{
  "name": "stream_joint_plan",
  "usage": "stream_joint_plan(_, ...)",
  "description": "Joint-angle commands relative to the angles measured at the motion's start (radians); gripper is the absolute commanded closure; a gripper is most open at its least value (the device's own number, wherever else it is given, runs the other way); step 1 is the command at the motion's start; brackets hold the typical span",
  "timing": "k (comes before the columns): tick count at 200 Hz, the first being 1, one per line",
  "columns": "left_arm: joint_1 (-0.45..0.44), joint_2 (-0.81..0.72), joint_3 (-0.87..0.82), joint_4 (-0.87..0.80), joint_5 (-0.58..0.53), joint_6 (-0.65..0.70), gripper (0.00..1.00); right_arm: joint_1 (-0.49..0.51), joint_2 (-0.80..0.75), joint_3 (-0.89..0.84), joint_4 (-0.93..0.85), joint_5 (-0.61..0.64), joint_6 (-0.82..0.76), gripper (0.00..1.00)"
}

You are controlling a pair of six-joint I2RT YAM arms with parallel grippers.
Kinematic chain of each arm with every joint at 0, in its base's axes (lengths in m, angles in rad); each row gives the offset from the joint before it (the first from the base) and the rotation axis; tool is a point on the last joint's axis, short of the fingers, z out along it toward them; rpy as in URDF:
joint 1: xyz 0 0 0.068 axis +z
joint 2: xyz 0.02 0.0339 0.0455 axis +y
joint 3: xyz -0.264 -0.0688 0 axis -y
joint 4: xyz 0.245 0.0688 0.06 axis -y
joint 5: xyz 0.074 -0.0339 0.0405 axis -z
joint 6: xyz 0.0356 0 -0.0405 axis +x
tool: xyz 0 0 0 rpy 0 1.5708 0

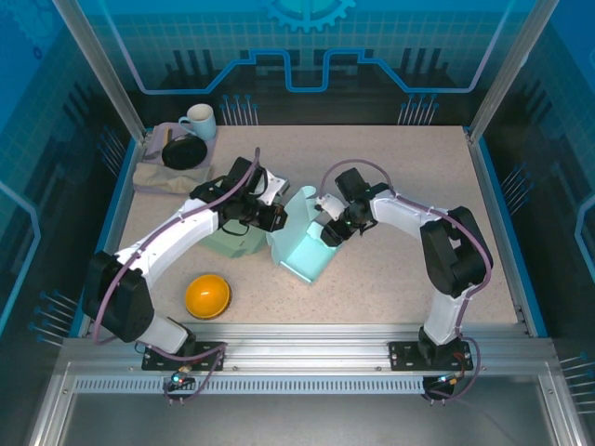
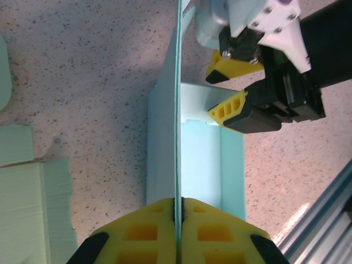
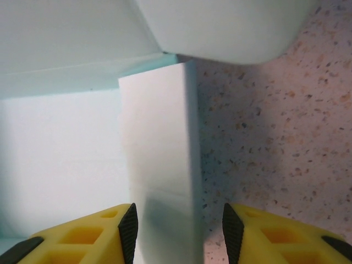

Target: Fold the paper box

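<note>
Left pincer (image 2: 179, 208) around paper box (image 2: 199, 159) edge

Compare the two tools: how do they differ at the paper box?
The left tool is shut; the right tool is open, fingers apart. The left tool pinches a thin panel of the paper box; the right tool holds nothing, just facing a narrow box wall. Both have yellow fingers.

Bright, even light; soft shadows
</note>
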Motion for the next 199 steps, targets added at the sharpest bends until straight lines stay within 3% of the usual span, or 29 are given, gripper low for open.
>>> stream_joint_plan(1, 0.026, 0.009, 0.028, 0.031, 0.089, -0.055, 0.99, 0.012, 0.01, 0.013, -0.048, -0.028, -0.037, 0.53)
stream_joint_plan(53, 0.068, 0.104, 0.036, 0.002, 0.133, -0.094, 1.0, 0.036, 0.027, 0.044, -0.104, 0.023, -0.096, 0.6)
stream_joint_plan(127, 0.072, 0.089, 0.013, 0.041, 0.163, -0.093, 1.0, 0.063, 0.097, 0.113, -0.176, 0.102, -0.18, 0.61)
stream_joint_plan(139, 0.073, 0.087, 0.01, 0.041, 0.163, -0.096, 1.0, 0.073, 0.099, 0.113, -0.162, 0.127, -0.192, 0.65)
stream_joint_plan(177, 0.074, 0.09, 0.016, 0.029, 0.132, -0.121, 1.0, 0.109, 0.045, 0.005, 0.007, 0.303, -0.215, 0.77)
stream_joint_plan(199, 0.077, 0.099, 0.02, 0.012, 0.1, -0.152, 1.0, 0.121, 0.016, -0.064, 0.125, 0.477, -0.21, 0.78)
